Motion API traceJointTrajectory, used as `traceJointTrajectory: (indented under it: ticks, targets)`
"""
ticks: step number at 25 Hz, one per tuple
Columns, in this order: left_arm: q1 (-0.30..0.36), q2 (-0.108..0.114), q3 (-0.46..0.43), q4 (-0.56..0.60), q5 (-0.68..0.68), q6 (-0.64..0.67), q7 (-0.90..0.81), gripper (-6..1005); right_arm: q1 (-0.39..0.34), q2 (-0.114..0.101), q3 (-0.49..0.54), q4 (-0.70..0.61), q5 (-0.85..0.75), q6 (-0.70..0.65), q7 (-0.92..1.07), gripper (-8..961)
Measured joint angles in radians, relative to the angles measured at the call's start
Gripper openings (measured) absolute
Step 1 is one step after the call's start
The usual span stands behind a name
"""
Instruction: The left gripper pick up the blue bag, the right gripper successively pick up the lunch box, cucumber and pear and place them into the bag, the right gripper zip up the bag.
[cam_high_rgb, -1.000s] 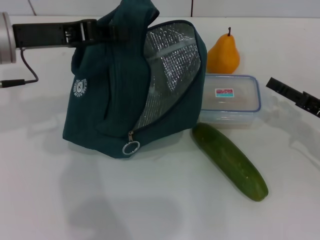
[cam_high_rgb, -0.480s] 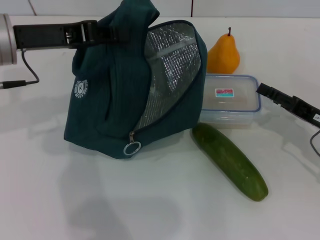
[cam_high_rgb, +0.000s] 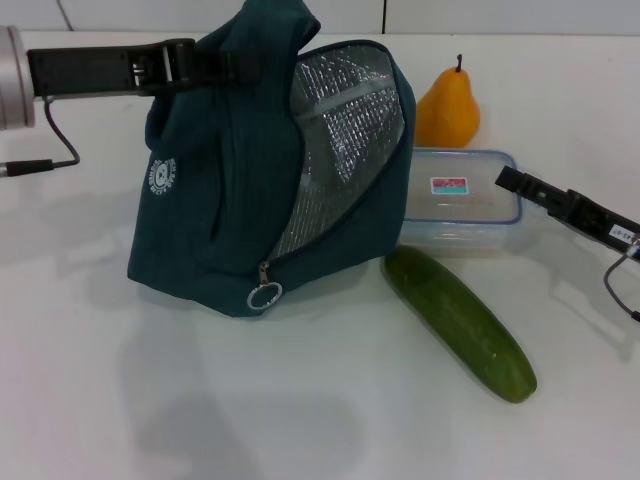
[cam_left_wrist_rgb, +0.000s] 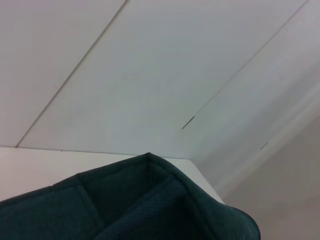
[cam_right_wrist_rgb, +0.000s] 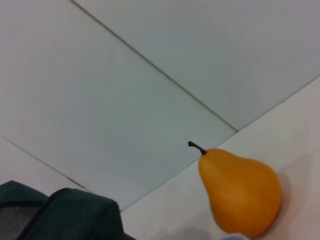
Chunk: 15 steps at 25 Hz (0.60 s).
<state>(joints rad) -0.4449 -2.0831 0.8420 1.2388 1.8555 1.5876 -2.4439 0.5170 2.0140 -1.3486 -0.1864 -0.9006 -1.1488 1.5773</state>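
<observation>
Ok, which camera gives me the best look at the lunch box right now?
The head view. It shows most of the lunch box with its blue-rimmed lid, between the blue bag and the right gripper, behind the cucumber. The right wrist view catches at most a sliver under the pear; the left wrist view shows none.

Left arm wrist: silver cylindrical section at the head view's far left edge
Left arm link: flat black bar with small recessed slots and a hinge-like joint
Left arm cable: thin black cable looping below the wrist to a small black plug
Left gripper (cam_high_rgb: 215, 66): black, narrow fingers
Right gripper (cam_high_rgb: 508, 180): slim black bar, stepped profile
Right arm marking: small white label
Right arm cable: thin black wire loop
</observation>
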Motion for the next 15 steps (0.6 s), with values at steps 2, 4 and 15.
traceJointTrajectory:
  ticks: [2,4,15]
  targets:
    - [0.000,0.000,0.000,-0.001,0.002,-0.004,0.000,44,0.005,0.001,-0.006,0.000,0.000,0.000,0.002,837]
    - [0.000,0.000,0.000,-0.001,0.004,-0.010,0.000,44,0.010,0.001,-0.012,0.001,0.000,-0.002,0.005,836]
    - [0.005,0.000,0.000,-0.001,0.002,-0.012,0.000,44,0.003,0.002,-0.028,0.002,0.003,-0.052,0.051,756]
